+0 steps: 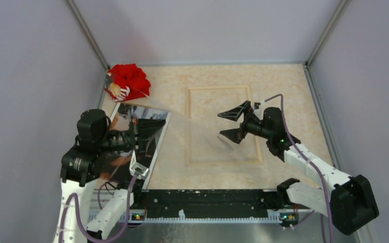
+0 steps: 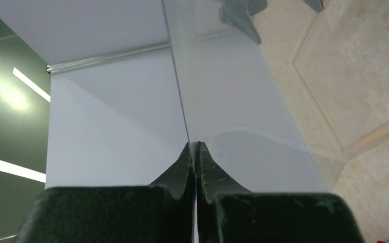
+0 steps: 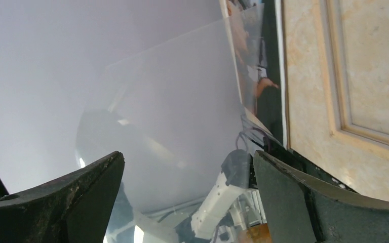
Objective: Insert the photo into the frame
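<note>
The photo (image 1: 152, 126) lies face up at the counter's (image 1: 294, 101) left side, partly hidden under the left arm and well apart from the frame (image 1: 223, 163). The frame lies flat mid-counter, light wood side up; within its rails only the marbled surface shows. The left claw (image 2: 195, 147) is clamped on the edge of a clear sheet (image 2: 233, 101) – not on the photo – and the sheet reaches out over the frame's left part. The right claw (image 1: 230, 123) hangs there with its jaws spread wide, facing the sheet's far edge; whether they touch I cannot tell. A red bundle (image 1: 130, 80) sits in the far left corner. Pale grey walls (image 1: 30, 61) close in the counter.
</note>
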